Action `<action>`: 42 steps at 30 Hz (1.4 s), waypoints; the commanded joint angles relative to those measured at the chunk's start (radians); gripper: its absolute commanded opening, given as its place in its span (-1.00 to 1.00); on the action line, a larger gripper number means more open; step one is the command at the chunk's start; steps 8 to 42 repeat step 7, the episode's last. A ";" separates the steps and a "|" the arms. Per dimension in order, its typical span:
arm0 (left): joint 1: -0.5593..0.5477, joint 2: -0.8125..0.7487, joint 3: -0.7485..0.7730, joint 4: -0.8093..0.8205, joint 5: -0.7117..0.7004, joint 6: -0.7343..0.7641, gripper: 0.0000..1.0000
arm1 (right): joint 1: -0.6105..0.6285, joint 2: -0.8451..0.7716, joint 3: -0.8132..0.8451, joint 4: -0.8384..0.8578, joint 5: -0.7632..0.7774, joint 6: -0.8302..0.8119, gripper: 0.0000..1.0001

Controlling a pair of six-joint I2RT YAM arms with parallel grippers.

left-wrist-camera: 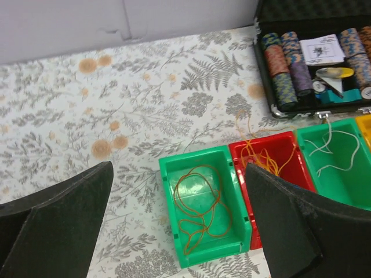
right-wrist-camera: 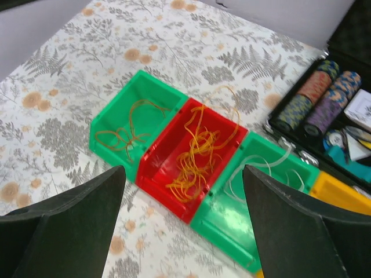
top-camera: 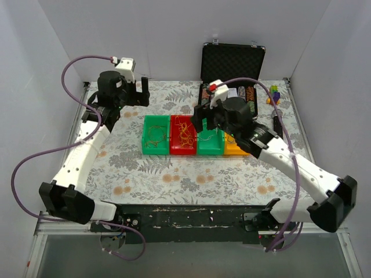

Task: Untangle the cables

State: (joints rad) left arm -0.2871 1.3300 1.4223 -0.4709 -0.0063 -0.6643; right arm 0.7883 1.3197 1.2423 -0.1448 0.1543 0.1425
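Observation:
The cables lie in a row of bins. A thin orange strand [left-wrist-camera: 200,202] loops in the left green bin [left-wrist-camera: 171,223]. A yellow tangle [right-wrist-camera: 194,153] fills the red bin [right-wrist-camera: 156,174], with one loop hanging over its far rim. A pale tan strand [right-wrist-camera: 255,168] lies in the second green bin [right-wrist-camera: 232,226]. My left gripper [left-wrist-camera: 178,168] is open and empty, above and short of the left green bin. My right gripper [right-wrist-camera: 182,169] is open and empty, high above the red bin. In the top view the left gripper [top-camera: 138,92] is behind the bins and the right gripper [top-camera: 203,124] is over them.
A yellow bin [top-camera: 235,149] ends the row on the right. An open black case [top-camera: 232,63] with poker chips [left-wrist-camera: 287,69] stands behind the bins. Small coloured blocks [top-camera: 273,95] and a black marker [top-camera: 277,121] lie at the right. White walls close in the table.

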 commanded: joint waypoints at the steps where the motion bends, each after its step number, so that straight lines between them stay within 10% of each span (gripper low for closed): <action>1: 0.098 0.017 0.012 -0.098 0.112 -0.083 0.96 | -0.008 -0.164 -0.127 -0.088 0.062 0.008 0.81; 42: 0.204 -0.026 -0.100 -0.089 0.209 -0.107 0.96 | -0.008 -0.324 -0.239 -0.165 0.116 0.017 0.82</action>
